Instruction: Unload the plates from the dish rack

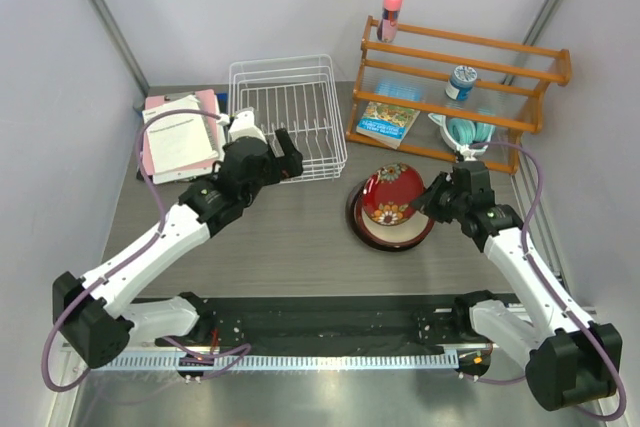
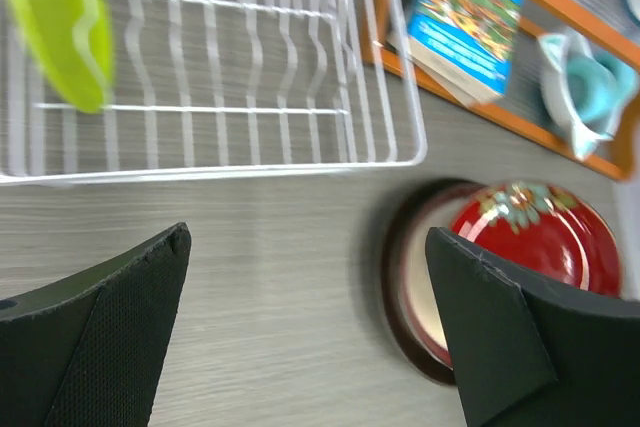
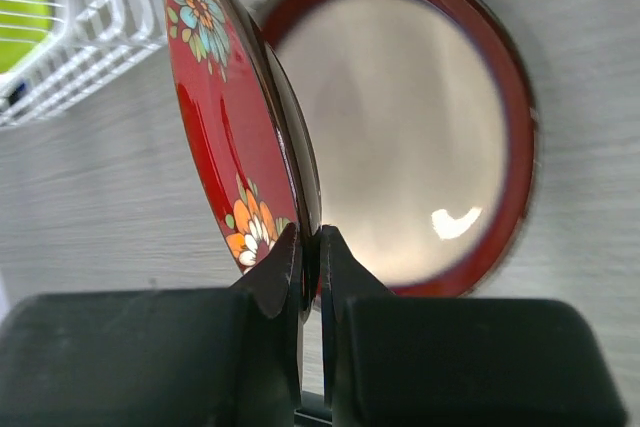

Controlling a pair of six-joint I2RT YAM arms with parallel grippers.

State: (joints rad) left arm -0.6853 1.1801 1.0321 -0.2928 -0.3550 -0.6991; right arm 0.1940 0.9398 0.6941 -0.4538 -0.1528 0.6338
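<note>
right of the dish rack [image 1: 300, 112]: red floral plate [image 1: 392, 195] pinched by the rim over the dark-red-rimmed plate [image 1: 392, 235]

- dish rack: one plate left in it.
- dark-red-rimmed plate: flat on the table [image 1: 300, 237], just right of the rack's front corner.
- red floral plate: tilted over it. right gripper [image 1: 437, 194] is clamped on a thin bit of its rim, jaws almost touching. can't tell if its low edge rests on the plate below.
- risk: the hold is small and off to one side, so the plate can pivot or slip out. let go while tilted and it drops on the cream face, chips, or skates off toward the rack.
- lime green plate [image 2: 62, 22]: standing on edge toward the rack's left side, among the dividers.
- left gripper [image 2: 308, 247]: wide open, empty, just in front of the rack's near rim.
- risk: going in low, a finger catches the wire and drags the rack, or knocks the green plate over before the jaws close.
- grey-rimmed plate: not seen.
</note>
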